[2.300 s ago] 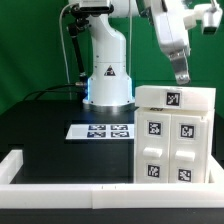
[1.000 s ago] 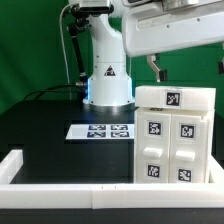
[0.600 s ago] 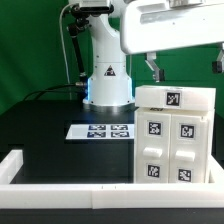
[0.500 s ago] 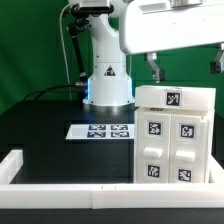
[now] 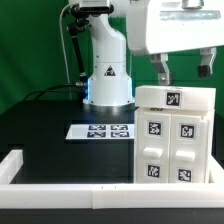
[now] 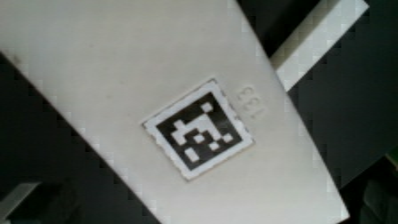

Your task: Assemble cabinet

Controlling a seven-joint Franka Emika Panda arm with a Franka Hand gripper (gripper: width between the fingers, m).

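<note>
Exterior view: one white boxy cabinet [image 5: 173,150] stands on the black worktop [image 5: 50,140] at the exterior view's right, showing five square tags; one pincer [image 5: 183,70] hangs just above it, fingers spread wide, gripping nothing. Wrist view: a white face of the cabinet [image 6: 107,70] bearing one tag

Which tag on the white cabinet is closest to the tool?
The lone tag highest on the cabinet, just below the tool; the other four sit lower, in pairs.
</note>
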